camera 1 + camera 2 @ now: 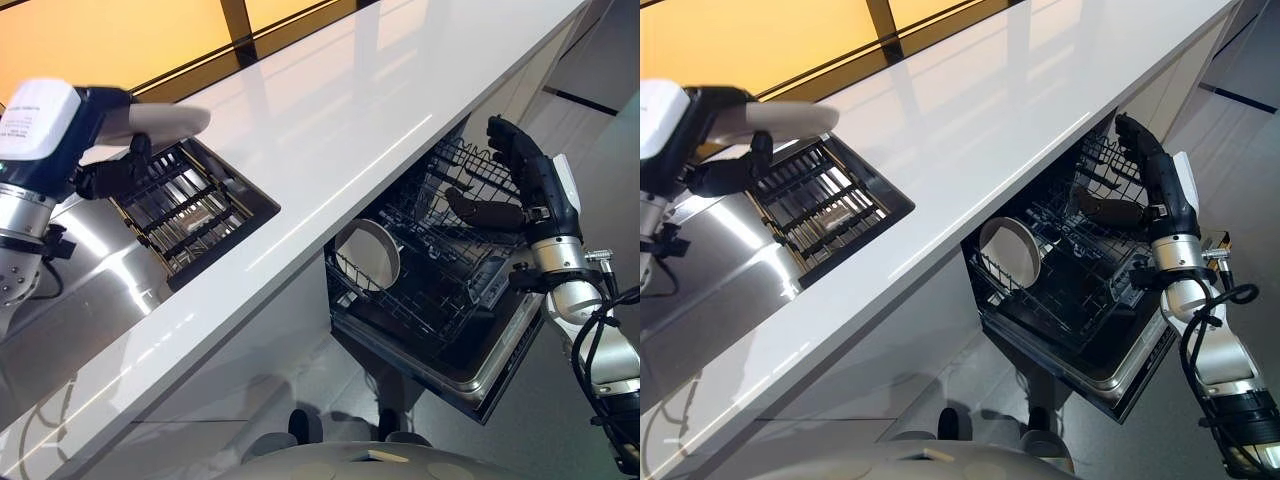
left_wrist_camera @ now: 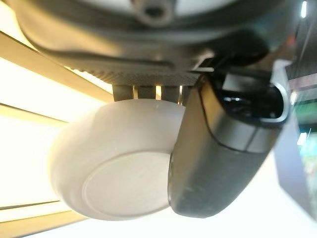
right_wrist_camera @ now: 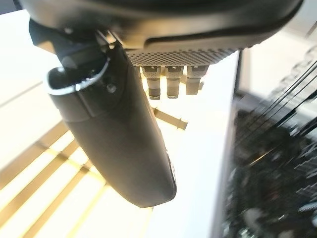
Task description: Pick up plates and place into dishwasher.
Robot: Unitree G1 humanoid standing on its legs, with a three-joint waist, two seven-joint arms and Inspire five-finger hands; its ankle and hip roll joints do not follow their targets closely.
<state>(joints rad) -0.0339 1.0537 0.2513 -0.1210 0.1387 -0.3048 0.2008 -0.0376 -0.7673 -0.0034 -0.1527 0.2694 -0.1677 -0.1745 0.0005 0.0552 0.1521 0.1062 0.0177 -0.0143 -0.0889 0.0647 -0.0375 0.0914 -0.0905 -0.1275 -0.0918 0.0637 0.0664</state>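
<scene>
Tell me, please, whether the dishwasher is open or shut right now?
Open. The dishwasher has its rack pulled out from under the counter, with one plate standing on edge in it.

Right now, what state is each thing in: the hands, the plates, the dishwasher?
Left hand: shut on a white plate, held over the sink.
White plate: gripped, off the counter, underside facing the wrist camera.
Right hand: open, holding nothing, above the dishwasher rack.
Dishwasher: door open, rack pulled out.
Round dish: standing on edge in the rack.
Sink rack: no dishes on it.
</scene>
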